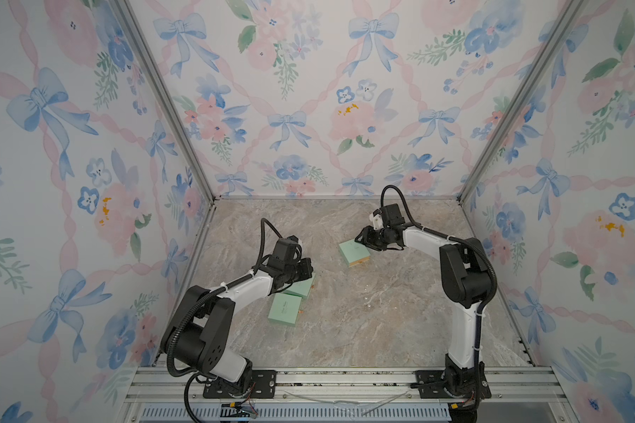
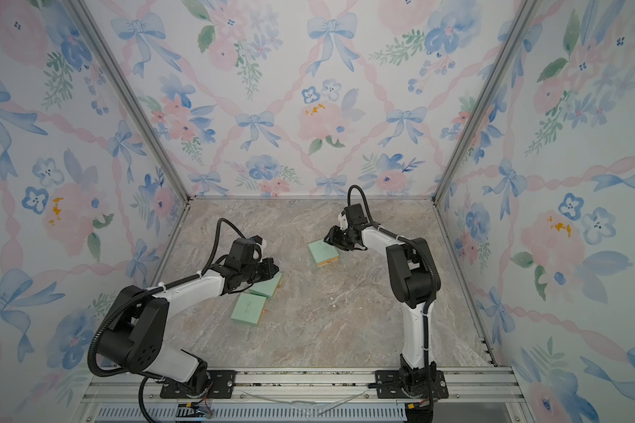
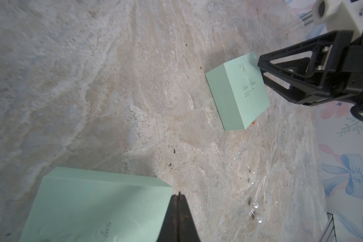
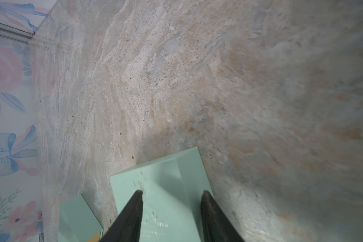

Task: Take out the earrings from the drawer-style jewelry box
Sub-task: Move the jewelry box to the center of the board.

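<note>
Several tiny pearl earrings (image 3: 255,205) lie loose on the marble table (image 1: 400,329), faintly seen in both top views (image 1: 367,300) (image 2: 332,302). Three mint green jewelry box pieces are on the table. My left gripper (image 3: 179,196) is shut and empty over the edge of one piece (image 3: 88,209), with a second piece (image 1: 285,309) just in front of it. My right gripper (image 4: 172,192) is open, its fingers apart above the third piece (image 4: 166,174), which lies farther back (image 1: 351,252). The earrings lie between the two arms, clear of both grippers.
Floral walls close in the back and both sides. The aluminium rail (image 1: 345,381) with both arm bases runs along the front edge. The right-hand box piece shows a tan edge on its near side (image 1: 362,260).
</note>
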Motion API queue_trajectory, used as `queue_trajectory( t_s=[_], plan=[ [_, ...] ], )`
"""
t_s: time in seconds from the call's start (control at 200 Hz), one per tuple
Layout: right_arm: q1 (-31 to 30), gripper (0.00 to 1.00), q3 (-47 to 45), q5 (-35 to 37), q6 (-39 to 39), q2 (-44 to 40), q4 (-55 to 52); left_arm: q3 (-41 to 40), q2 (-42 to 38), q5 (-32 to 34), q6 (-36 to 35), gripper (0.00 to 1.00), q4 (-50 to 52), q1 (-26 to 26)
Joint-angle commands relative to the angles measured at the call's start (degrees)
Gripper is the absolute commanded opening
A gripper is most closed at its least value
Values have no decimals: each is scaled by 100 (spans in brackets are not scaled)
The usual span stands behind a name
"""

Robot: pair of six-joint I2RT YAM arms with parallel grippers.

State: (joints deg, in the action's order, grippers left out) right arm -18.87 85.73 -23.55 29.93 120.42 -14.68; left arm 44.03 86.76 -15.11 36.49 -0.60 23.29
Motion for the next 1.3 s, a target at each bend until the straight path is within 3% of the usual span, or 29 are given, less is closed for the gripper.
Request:
queue_trajectory(
  t_s=[0.0, 0.385, 1.295],
  plan=[
    [-109, 47, 347, -197, -509, 195, -497, -79, -62, -71, 45, 0, -82, 26],
    [-677, 46, 1133, -128, -1771, 583, -1775, -94, -63, -88, 64, 0, -64, 23],
    [-1421, 43, 1373, -126, -3296, 783, -2731, 19, -64, -98, 79, 0, -28, 150]
  ],
)
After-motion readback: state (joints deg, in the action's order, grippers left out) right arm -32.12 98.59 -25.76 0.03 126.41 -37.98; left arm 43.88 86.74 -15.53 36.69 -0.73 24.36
